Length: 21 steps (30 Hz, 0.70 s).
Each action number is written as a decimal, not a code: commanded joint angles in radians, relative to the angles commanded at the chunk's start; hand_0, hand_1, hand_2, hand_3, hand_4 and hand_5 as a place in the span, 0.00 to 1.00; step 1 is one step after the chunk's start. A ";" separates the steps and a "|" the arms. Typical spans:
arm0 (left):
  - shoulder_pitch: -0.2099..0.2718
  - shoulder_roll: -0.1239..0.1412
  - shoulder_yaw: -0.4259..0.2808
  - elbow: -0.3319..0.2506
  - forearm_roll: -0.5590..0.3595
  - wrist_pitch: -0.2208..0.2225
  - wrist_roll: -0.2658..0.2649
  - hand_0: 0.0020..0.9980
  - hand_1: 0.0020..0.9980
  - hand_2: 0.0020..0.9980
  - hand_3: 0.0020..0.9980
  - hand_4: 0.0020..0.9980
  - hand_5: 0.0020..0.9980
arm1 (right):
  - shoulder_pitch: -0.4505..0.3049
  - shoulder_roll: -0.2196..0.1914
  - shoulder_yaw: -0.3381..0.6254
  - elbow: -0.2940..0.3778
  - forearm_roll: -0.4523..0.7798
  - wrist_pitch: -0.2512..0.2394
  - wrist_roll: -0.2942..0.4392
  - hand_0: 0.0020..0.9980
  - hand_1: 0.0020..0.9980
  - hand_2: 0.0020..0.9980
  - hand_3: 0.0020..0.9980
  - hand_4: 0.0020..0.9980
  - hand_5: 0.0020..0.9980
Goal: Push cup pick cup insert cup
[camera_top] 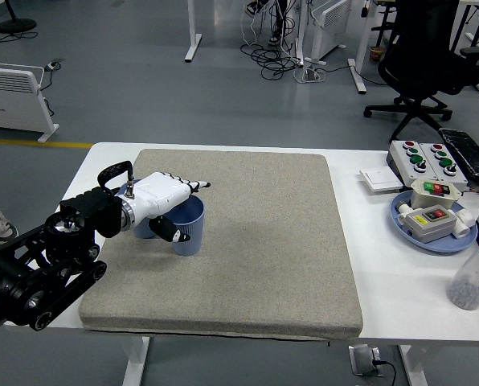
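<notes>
Head view. My left hand (165, 203) reaches in over the left edge of the counter (384, 265) and rests at a blue cup (190, 225) standing upright on the grey mat (255, 241), in the mat's left half, about midway between its near and far edges. My fingers (193, 186) lie extended over the cup's far rim, close together, with the thumb (165, 231) curled down against the cup's near-left wall; the cup's rim is between thumb and fingers, not yet pinched. A second blue cup (141, 228) stands just behind my hand, toward the mat's left edge, mostly hidden by the hand; whether the two cups touch cannot be told. My black forearm (55, 257) runs off toward the counter's near left corner. At the right edge of the counter are a blue tray (448, 244) carrying button boxes, a further button box (423, 157) and a clear bottle (474, 277).
</notes>
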 joint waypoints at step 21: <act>-0.018 0.001 0.004 0.030 -0.010 0.008 -0.024 0.40 0.62 0.67 0.82 0.75 0.21 | 0.005 0.000 -0.005 0.001 0.007 -0.002 0.003 0.73 0.67 0.71 0.61 0.18 0.39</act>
